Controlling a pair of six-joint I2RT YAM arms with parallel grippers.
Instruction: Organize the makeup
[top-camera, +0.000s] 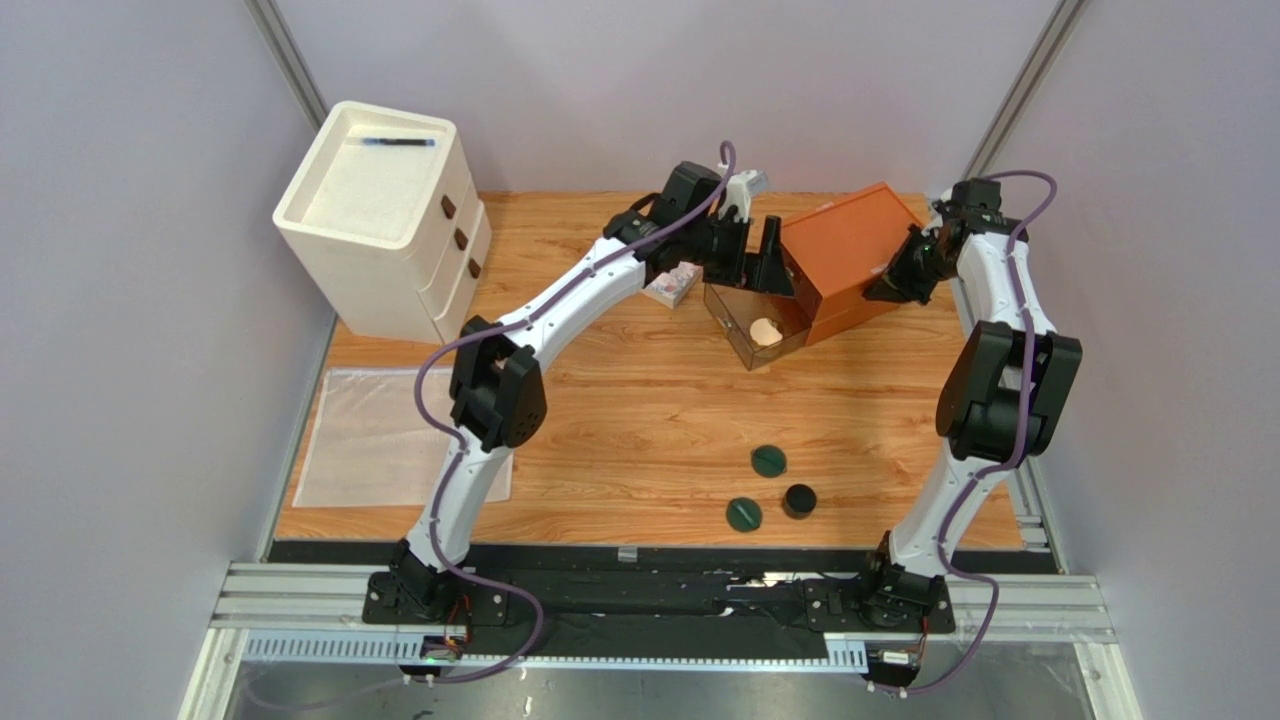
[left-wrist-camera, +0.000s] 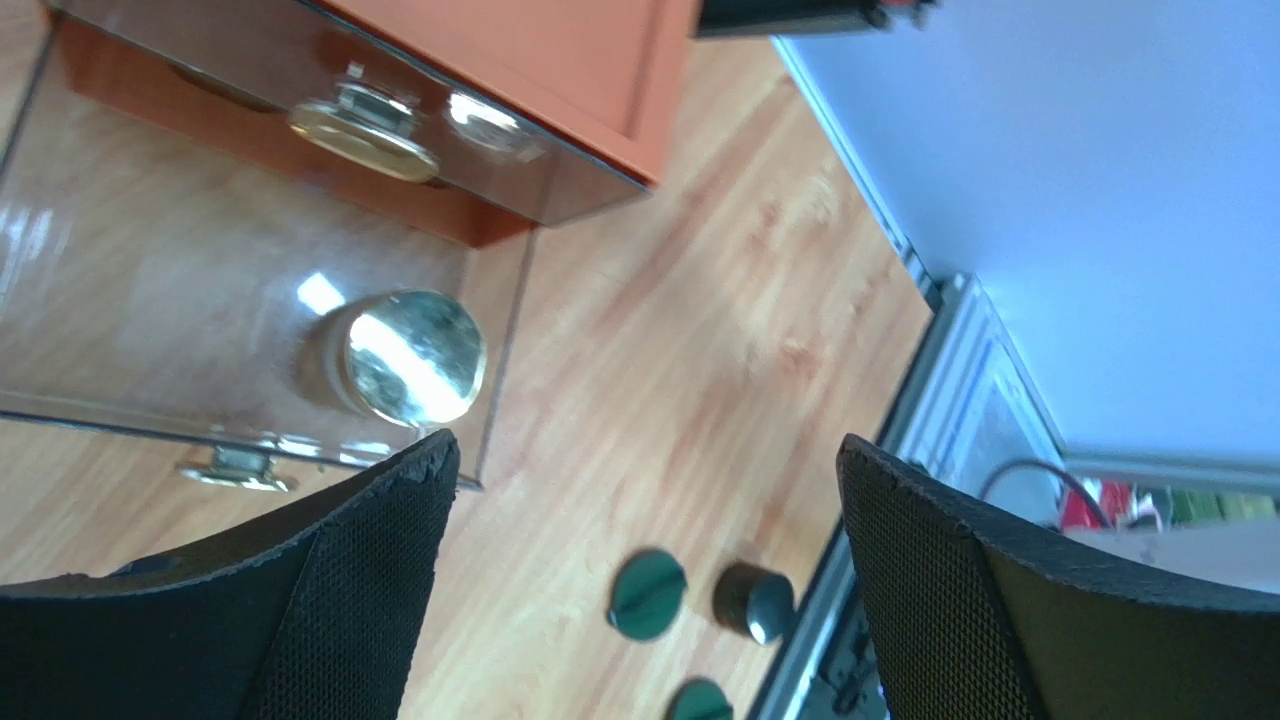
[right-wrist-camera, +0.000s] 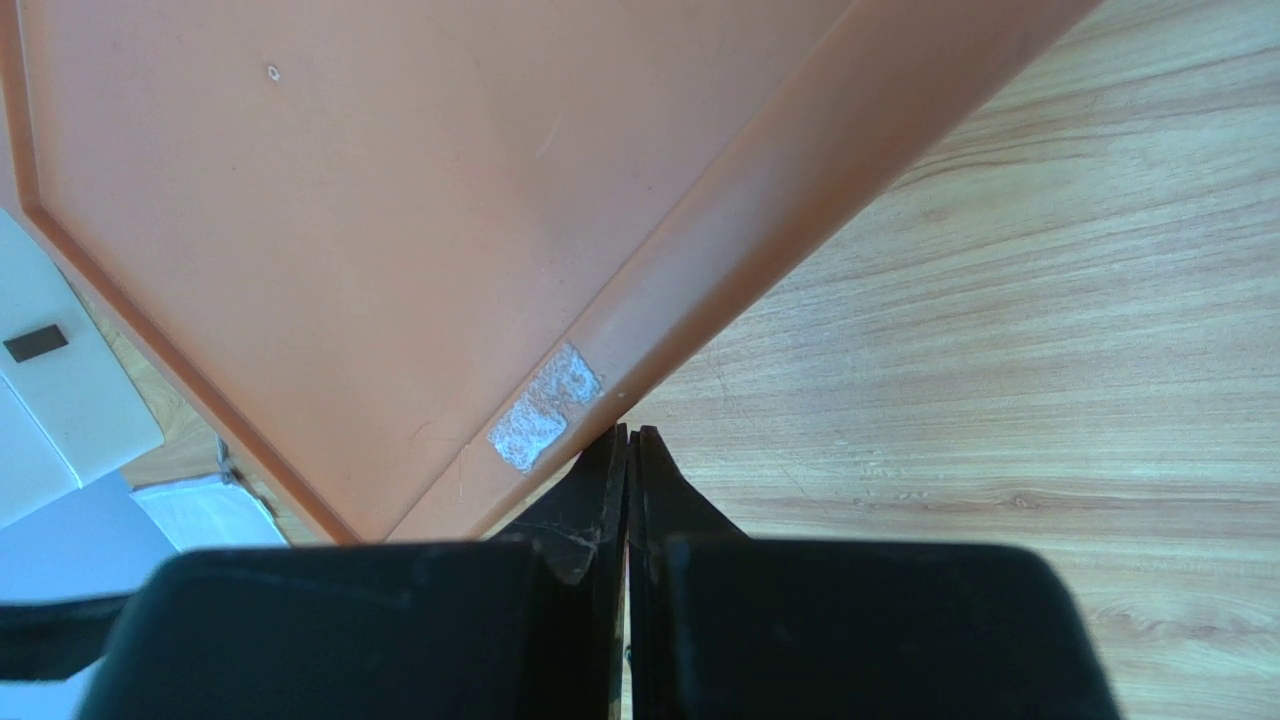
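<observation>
The gold-rimmed round compact (top-camera: 766, 333) lies in a clear drawer (top-camera: 732, 323) pulled out of an orange box (top-camera: 849, 248); it also shows in the left wrist view (left-wrist-camera: 409, 357). Two dark-green discs (top-camera: 769, 461) (top-camera: 744, 515) and a small black jar (top-camera: 798, 500) sit on the wood near the front; the left wrist view shows both discs (left-wrist-camera: 648, 594) and the jar (left-wrist-camera: 754, 602). My left gripper (top-camera: 751, 255) (left-wrist-camera: 646, 458) is open and empty above the drawer. My right gripper (top-camera: 887, 285) (right-wrist-camera: 628, 443) is shut, with its tips against the orange box's (right-wrist-camera: 376, 195) right edge. The tubes are out of view.
A white drawer unit (top-camera: 383, 225) stands at the back left with a thin black pen (top-camera: 398, 143) on top. A floral booklet (top-camera: 676, 285) lies under the left arm. A clear plastic sheet (top-camera: 368, 435) lies at the table's left edge. Grey walls close in both sides.
</observation>
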